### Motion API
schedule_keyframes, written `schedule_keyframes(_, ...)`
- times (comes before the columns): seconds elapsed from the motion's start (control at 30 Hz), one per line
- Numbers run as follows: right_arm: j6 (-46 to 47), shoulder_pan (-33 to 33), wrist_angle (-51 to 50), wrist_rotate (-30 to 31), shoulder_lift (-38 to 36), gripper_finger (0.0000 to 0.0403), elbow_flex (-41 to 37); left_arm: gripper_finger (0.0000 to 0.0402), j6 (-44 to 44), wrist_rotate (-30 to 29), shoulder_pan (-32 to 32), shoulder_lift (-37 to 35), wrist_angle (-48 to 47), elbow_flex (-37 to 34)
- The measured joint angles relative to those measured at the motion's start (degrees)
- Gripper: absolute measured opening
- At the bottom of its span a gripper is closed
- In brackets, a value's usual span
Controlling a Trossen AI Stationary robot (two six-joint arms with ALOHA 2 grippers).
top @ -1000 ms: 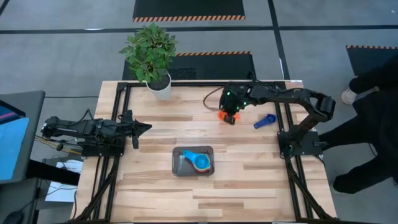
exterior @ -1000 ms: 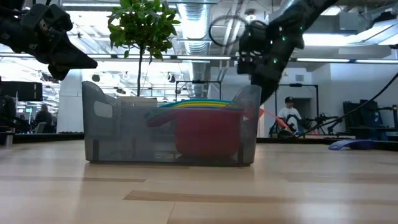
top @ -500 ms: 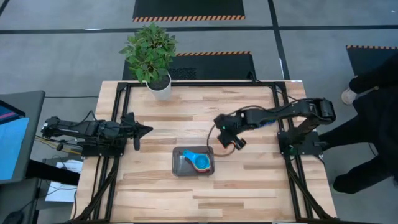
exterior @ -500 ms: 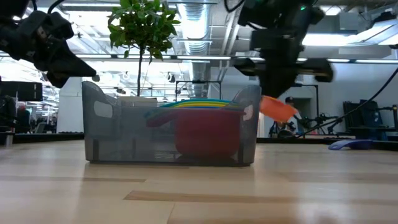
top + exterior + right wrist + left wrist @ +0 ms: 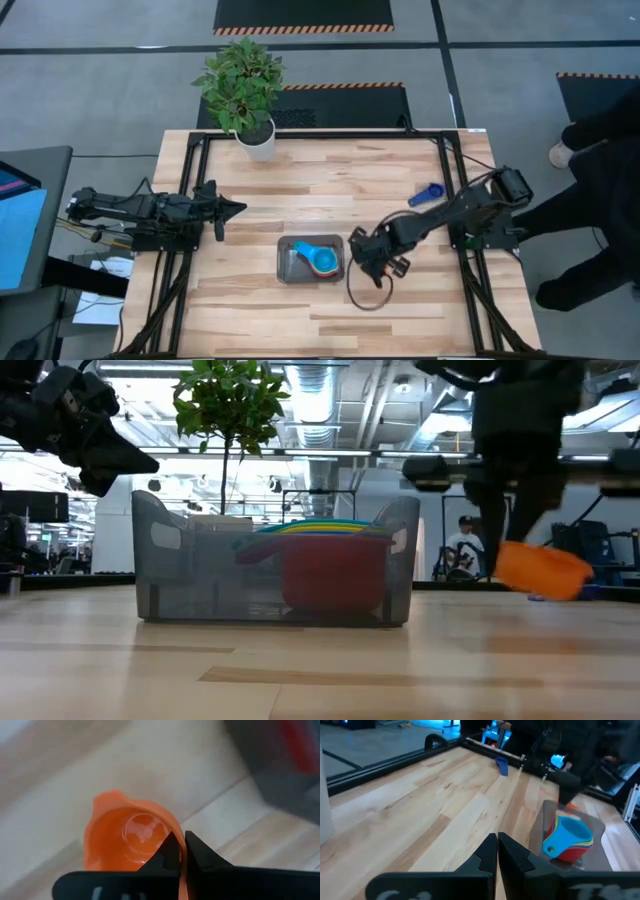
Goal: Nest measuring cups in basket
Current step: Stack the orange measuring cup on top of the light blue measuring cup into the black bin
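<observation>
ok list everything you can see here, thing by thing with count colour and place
basket: one, grey translucent, centre of the table near its front
nested cups: one stack, light blue on top, with yellow and red below, inside the basket
orange cup: one, held clear of the table, just right of the basket
blue cup: one, dark blue, lying on the table toward its right edge
plant: one, green in a white pot, back left corner of the table
table: one, light wood
person: one, dark clothes, standing off the right side
left gripper: shut, empty, waiting at the left side
right gripper: shut on the orange cup's rim
</observation>
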Motion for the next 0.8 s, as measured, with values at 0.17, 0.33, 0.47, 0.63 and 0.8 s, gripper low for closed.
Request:
schedule_keyframes(0.17, 2.17, 3.75, 3.98, 1.18, 3.69, 0.0017, 0.71, 0.0000, 0.00, 0.14, 0.00, 0.17, 0.86, -0.02)
schedule_keyframes(0.33, 3.70, 5.11, 3.23, 5.11, 6.21, 0.0016, 4.60, 0.0000, -0.01, 0.37, 0.00, 0.36, 1.15, -0.03)
schedule_keyframes(0.47, 4.84, 5.81, 1.82, 3.51, 7.09, 0.0012, 7.32, 0.0000, -0.01, 0.42, -0.02, 0.46, 1.23, -0.04)
schedule_keyframes(0.63, 6.35, 8.31, -2.50, 6.17, 6.86, 0.0011, 10.28, 0.0000, 0.09, 0.42, -0.01, 0.57, 1.40, -0.02)
schedule_keyframes(0.8, 3.11, 9.72, -13.37, 16.70, 6.81, 0.0012, 16.62, 0.0000, 0.12, 0.43, -0.01, 0.67, 1.45, -0.02)
